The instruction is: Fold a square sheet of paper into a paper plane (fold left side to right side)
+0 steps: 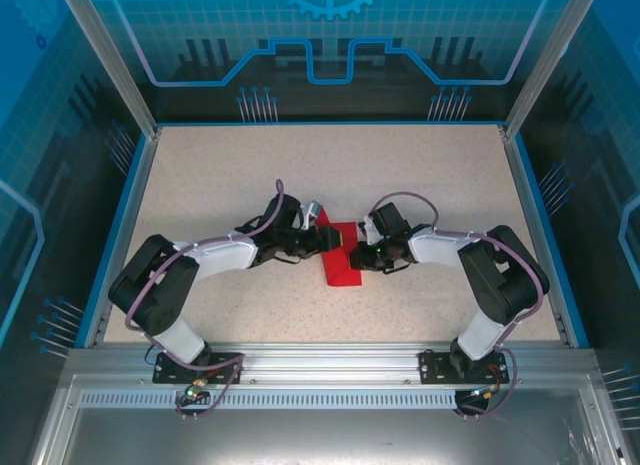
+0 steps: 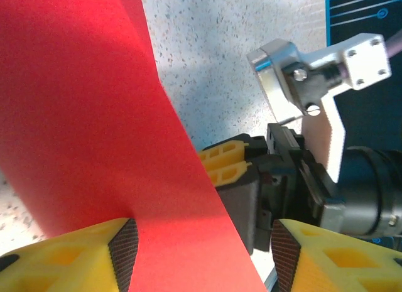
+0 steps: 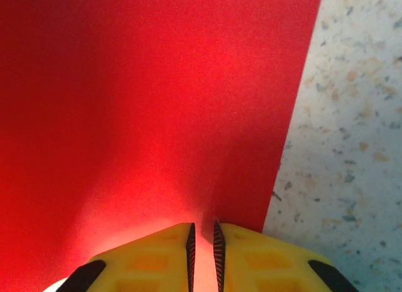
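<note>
The square sheet of paper [image 1: 342, 263] is bright red and lies mid-table between my two grippers, looking narrower than it is long from above. My left gripper [image 1: 316, 235] is at its upper left edge, open. In the left wrist view the sheet [image 2: 88, 116] runs between the wide-apart left fingers [image 2: 124, 253], which do not press it. My right gripper [image 1: 360, 251] is at the sheet's right edge. Its fingertips [image 3: 242, 257] stand almost together over the red sheet [image 3: 144, 103]. The right gripper's yellow fingers [image 2: 227, 164] also show against the paper's edge in the left wrist view.
The speckled beige table [image 1: 450, 185] has a blue rim [image 1: 128, 225] at the left, back and right. Bare tabletop surrounds the paper on all sides. Both arm bases are bolted to the metal rail [image 1: 330, 360] at the near edge.
</note>
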You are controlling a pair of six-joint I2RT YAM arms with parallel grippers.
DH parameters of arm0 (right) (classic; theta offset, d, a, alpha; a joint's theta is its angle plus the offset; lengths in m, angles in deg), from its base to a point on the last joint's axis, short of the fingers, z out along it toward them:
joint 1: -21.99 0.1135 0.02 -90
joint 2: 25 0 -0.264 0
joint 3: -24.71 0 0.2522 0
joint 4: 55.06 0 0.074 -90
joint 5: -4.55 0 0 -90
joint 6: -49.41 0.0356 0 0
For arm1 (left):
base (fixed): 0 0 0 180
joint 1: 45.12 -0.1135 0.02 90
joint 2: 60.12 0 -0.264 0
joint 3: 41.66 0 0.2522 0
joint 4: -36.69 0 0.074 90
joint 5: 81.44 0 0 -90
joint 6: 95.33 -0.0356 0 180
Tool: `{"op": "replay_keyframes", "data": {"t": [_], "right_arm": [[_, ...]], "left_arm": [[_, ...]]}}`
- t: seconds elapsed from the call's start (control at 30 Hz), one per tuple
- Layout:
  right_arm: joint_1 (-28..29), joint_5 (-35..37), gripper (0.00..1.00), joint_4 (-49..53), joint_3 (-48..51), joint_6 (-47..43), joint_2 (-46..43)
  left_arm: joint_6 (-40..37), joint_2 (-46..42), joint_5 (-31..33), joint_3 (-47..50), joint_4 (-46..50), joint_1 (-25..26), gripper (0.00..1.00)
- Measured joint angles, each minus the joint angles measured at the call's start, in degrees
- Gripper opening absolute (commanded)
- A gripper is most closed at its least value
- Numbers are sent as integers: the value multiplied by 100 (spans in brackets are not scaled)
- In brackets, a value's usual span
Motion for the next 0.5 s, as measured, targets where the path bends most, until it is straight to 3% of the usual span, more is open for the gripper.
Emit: {"op": "replay_keyframes", "data": {"t": [0.13,0.3,0.5], "right_arm": [[-114,-116,23,33,160,-2,-232],[-531,-369,41,28,199,28,-796],[-1021,-1051,52,-566,234,275,-994]], "left_arm": [[87,251,-11,-87,-96,85,56],[129,356,-7,-94,-140,109,44],[116,459,13,-118,-127,151,29]]}}
